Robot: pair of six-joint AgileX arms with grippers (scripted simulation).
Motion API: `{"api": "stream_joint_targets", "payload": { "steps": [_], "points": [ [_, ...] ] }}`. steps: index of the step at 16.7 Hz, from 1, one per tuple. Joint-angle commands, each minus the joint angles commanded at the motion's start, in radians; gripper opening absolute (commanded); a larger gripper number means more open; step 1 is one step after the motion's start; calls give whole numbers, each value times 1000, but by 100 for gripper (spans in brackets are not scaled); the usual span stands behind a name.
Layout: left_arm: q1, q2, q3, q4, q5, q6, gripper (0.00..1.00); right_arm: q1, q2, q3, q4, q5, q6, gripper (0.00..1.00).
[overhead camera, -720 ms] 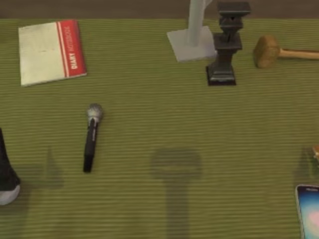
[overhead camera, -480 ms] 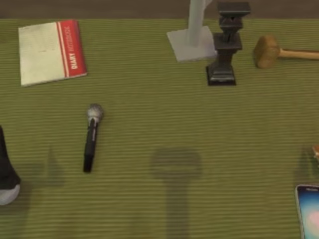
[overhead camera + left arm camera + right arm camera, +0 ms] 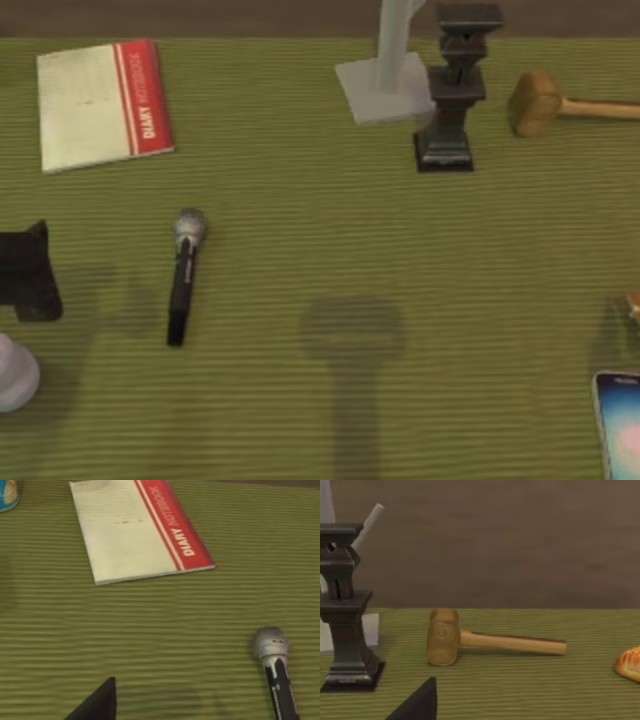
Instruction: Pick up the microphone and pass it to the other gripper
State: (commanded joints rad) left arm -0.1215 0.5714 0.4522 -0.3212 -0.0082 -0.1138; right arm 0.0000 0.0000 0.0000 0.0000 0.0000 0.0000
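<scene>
From the top view, the microphone [image 3: 183,275] is seen lying flat on the green worktop [image 3: 330,240], left of the middle, with nothing touching it. Its long line is running almost straight up and down the view: the round silver head is pointing to the far edge, toward the notebook [image 3: 101,103], and the black handle is pointing to the near edge. The left gripper [image 3: 28,272] is being shown at the left edge, near the microphone but apart from it, likely because it is the closer arm for picking it up. It cannot be told if its jaws are open or closed. The right gripper is not seen here. A wooden mallet [image 3: 560,102], a dark stand [image 3: 455,85] and a phone [image 3: 620,420] are lying well away on the right. In the left wrist view, the silver head and part of the handle are being shown near the notebook, apart from it. Only a dark tip of the gripper is seen, so the jaws cannot be told. In the right wrist view, the mallet and the stand are being shown, and no microphone; the right arm is probably waiting to be handed it.
</scene>
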Motion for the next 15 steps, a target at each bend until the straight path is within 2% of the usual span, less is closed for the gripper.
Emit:
{"api": "stream_joint_targets", "payload": {
  "steps": [8, 15],
  "points": [
    [-152, 822, 542, -420, -11, -137, 100, 0, 0, 0, 0, 0, 0, 100],
    [-241, 1256, 874, -644, -15, -219, 100, 0, 0, 0, 0, 0, 0, 100]
  ]
}}
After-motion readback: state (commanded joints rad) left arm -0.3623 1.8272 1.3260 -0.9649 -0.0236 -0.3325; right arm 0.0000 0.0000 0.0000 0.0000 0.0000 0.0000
